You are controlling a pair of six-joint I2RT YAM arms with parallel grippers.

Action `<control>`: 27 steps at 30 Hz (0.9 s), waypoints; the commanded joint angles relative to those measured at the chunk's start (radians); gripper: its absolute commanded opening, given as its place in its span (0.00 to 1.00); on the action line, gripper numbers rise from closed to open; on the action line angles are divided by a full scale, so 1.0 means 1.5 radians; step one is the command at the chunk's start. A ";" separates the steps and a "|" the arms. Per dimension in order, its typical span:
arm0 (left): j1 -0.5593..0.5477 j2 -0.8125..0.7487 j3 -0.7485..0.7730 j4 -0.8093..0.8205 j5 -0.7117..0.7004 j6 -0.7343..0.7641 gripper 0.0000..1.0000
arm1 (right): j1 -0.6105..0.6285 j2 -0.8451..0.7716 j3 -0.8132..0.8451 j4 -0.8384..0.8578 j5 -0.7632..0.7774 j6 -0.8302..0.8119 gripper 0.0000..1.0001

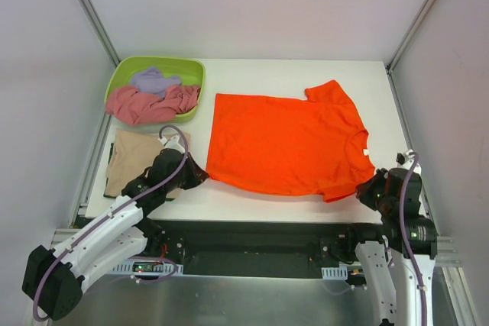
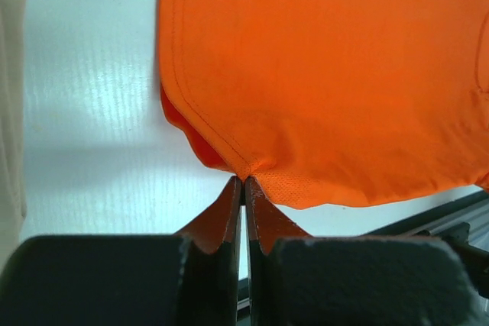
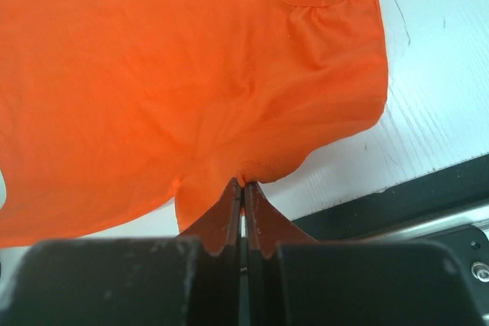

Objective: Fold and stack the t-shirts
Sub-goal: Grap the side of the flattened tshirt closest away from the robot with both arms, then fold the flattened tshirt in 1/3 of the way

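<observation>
Step in hand, at a guess: first fold of the orange shirt [image 1: 286, 143], spread flat on the worktop [image 1: 267, 74] with hem to the left and collar to the right. Raise both pinched points together and level. Carry the near edge over towards the far edge, holding the cloth taut between the arms to prevent creases. Lower fully before letting go. Avoid lifting high and dragging the whole shirt. Avoid uneven travel and a skewed fold.

At the left gripper [image 2: 243, 182]: closed tight, no gap, nipping the near hem corner, with a pucker in the cloth right at the tips. At the right gripper [image 3: 242, 183]: likewise pressed together, clamped on the edge of the near sleeve, below the collar. Shallow bites on both sides, so probably prone to slipping under a jerk; move slowly.

Elsewhere: tan shirt [image 1: 137, 159] folded at the near left, beside the left arm. Pink shirt [image 1: 149, 103] and lavender shirt [image 1: 153, 79] crumpled in the tub [image 1: 122, 74], not yet folded.
</observation>
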 commanded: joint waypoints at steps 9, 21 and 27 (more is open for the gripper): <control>0.005 0.177 0.134 0.001 -0.101 0.034 0.00 | -0.003 0.188 -0.018 0.246 -0.003 0.002 0.01; 0.046 0.313 0.202 0.003 -0.118 0.048 0.00 | -0.002 0.368 -0.006 0.408 0.003 -0.001 0.01; 0.065 0.370 0.226 0.013 -0.087 0.057 0.00 | -0.003 0.439 0.007 0.472 0.004 -0.014 0.01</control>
